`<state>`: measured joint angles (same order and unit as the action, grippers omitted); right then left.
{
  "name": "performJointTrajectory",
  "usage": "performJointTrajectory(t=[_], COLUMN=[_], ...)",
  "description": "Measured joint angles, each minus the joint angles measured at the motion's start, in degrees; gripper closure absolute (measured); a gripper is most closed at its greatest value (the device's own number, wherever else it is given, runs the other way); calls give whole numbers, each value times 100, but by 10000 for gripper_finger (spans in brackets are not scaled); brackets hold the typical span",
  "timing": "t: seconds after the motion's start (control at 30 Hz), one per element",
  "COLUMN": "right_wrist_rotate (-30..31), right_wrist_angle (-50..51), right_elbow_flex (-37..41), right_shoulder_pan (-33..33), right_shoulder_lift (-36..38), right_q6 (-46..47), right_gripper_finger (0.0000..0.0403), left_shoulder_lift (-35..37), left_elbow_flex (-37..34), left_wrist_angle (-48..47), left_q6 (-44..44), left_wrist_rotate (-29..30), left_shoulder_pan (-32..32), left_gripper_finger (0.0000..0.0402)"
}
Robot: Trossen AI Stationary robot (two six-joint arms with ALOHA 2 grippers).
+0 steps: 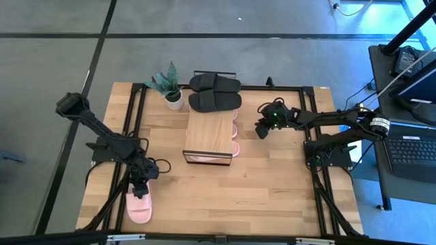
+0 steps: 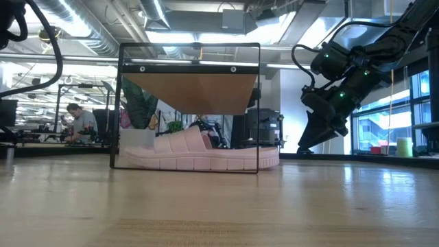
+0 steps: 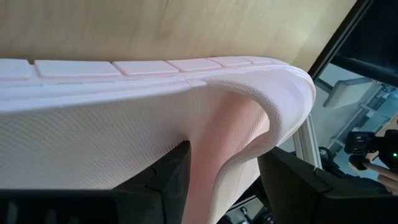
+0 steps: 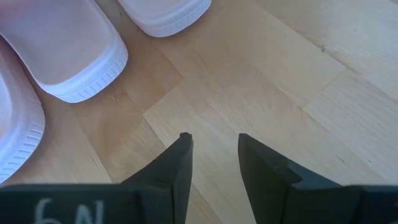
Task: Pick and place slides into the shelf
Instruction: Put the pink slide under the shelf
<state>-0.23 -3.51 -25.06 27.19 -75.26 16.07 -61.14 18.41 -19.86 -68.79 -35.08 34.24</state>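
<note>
The shelf (image 1: 208, 133) stands mid-table, a wood board on a thin black frame (image 2: 188, 48). A black pair of slides (image 1: 214, 92) lies at its far end. Pink slides (image 2: 199, 154) rest on their soles under the board, and their ends poke out on the right (image 1: 235, 139). They show in the right wrist view too (image 4: 74, 56). One more pink slide (image 1: 138, 204) lies near the table's near left corner, with my left gripper (image 1: 141, 182) part open over it at its far end. My right gripper (image 1: 262, 128) hangs open to the right of the shelf, above bare wood (image 4: 214, 155). My left gripper has the pink slide's wide strap (image 3: 227, 155) between its two fingers (image 3: 171, 177), at the strap's edge, where it curves down toward the sole. The fingers come slanting down from the far side. Whether the slide is lifted or rests on the table, I cannot tell.
A potted plant (image 1: 170, 85) stands at the far left of the shelf, beside the black slides. Black rails (image 1: 136, 116) run along the table's left and right sides. Bare tabletop (image 1: 245, 190) lies between the shelf and the near edge. A laptop (image 1: 415, 153) sits off to the right.
</note>
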Motion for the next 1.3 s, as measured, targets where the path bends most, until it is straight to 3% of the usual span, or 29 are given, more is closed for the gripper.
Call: performJointTrajectory(t=[0.23, 0.53, 0.6, 1.03, 1.2, 1.3], right_wrist_rotate=[1, 0, 0, 0, 0, 0], right_wrist_angle=[2, 2, 2, 2, 2, 3], right_elbow_flex=[0, 0, 0, 0, 0, 0], right_shoulder_pan=[0, -1, -1, 1, 1, -1], right_shoulder_lift=[0, 0, 0, 0, 0, 0], right_q6=[-1, -17, -17, -19, -10, -8], right_gripper_finger=[273, 273, 273, 273, 273, 273], left_shoulder_lift=[0, -2, -4, -9, -8, -4], left_elbow_flex=[-2, -7, -9, -14, -4, 185], left_wrist_angle=[57, 567, 846, 4157, 6135, 6588], left_q6=[17, -10, -100, -512, 379, 1650], left_wrist_rotate=[-3, -92, -77, 648, 1117, 1446], left_shoulder_pan=[148, 221, 221, -7, -63, -63], left_gripper_finger=[255, 382, 392, 398, 399, 399])
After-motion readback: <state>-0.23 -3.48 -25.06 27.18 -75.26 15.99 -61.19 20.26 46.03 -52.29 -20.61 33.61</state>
